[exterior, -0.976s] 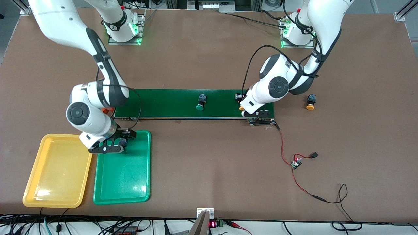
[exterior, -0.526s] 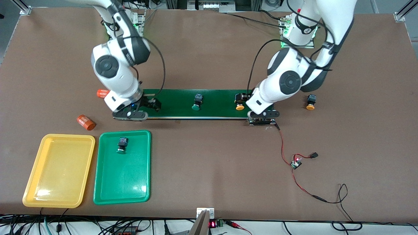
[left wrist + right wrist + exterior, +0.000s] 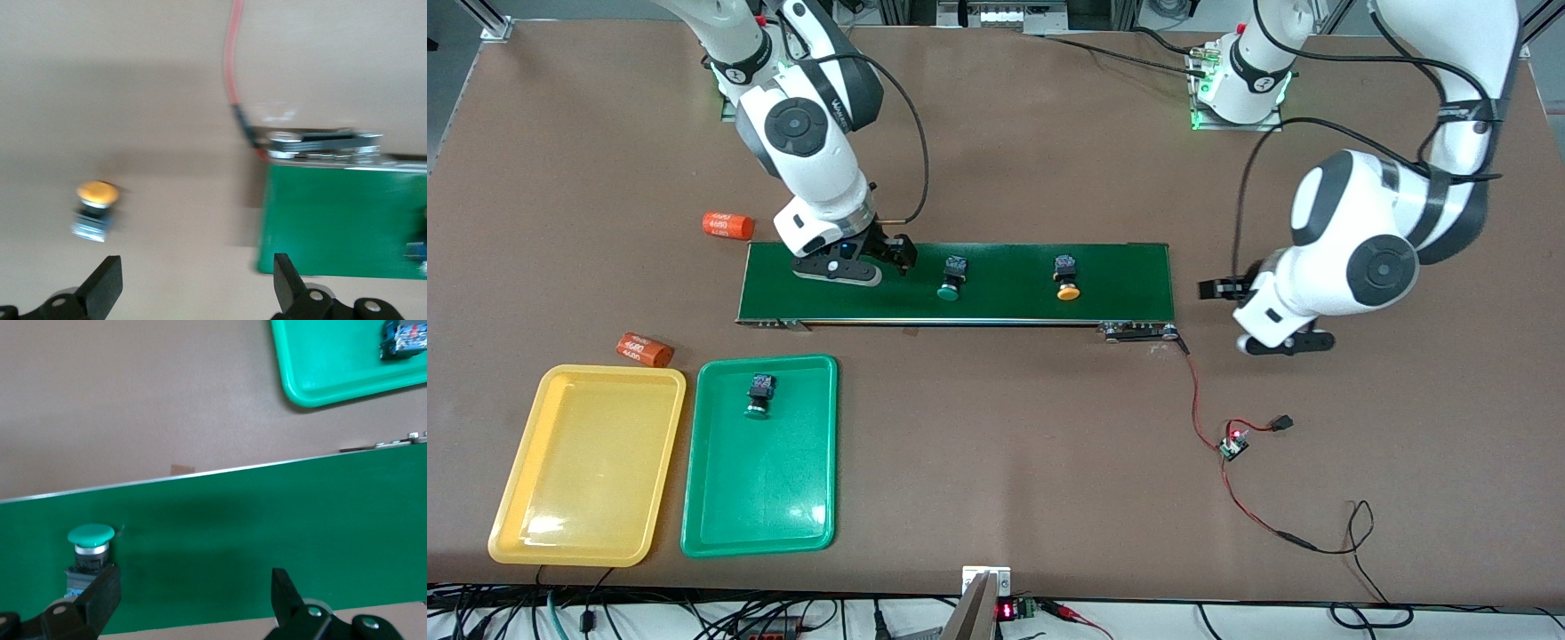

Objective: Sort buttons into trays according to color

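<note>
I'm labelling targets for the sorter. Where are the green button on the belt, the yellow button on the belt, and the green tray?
green button on the belt [image 3: 950,283], front view, green cap.
yellow button on the belt [image 3: 1067,284], front view, yellow cap.
green tray [image 3: 769,498], front view, bare floor.

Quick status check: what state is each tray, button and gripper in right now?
yellow tray: empty.
green tray: holds one button.
tray green button: in the green tray.
belt green button: on the belt.
belt yellow button: on the belt.
table yellow button: on the table, off the belt's end.
left gripper: open, over the table.
right gripper: open, over the belt.
</note>
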### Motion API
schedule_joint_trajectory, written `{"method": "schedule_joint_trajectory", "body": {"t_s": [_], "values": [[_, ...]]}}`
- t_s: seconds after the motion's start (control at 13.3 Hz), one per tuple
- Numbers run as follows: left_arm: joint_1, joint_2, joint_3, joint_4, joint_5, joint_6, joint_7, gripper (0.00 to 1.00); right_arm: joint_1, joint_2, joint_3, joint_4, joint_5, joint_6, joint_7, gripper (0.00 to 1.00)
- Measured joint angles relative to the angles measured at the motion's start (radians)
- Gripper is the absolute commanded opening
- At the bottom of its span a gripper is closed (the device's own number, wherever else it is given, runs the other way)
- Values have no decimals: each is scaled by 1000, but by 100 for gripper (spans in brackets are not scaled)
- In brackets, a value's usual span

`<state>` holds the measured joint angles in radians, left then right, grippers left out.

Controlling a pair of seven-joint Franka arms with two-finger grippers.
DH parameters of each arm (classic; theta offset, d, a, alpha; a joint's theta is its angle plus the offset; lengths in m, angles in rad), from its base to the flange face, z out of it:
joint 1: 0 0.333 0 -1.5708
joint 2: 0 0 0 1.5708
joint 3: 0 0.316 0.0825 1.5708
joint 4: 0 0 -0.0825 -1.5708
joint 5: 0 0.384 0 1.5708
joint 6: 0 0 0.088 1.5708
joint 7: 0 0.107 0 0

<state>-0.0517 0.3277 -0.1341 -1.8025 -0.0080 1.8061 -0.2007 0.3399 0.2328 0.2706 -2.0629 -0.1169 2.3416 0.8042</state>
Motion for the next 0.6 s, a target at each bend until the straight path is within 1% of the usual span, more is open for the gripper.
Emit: {"method": "schedule_joint_trajectory", "body": {"t_s": [0.08, 0.23, 0.3, 0.45, 0.6], "values": [[2, 4, 34, -12, 37, -5, 77, 100, 18, 17, 1, -2, -22, 4, 6, 100], [6, 21, 97, -62, 87, 5, 226, 100, 59, 59, 2, -3, -37, 40, 57, 100], [7, 32, 126, -104, 91, 44, 286, 100, 76, 79, 2, -3, -43, 63, 91, 100], [9, 50, 165, -205, 92, 178, 348, 100, 91, 104, 2, -2, -44, 91, 118, 100], [9, 56, 173, -329, 92, 330, 354, 100, 92, 113, 1, 1, -44, 102, 120, 100]]}}
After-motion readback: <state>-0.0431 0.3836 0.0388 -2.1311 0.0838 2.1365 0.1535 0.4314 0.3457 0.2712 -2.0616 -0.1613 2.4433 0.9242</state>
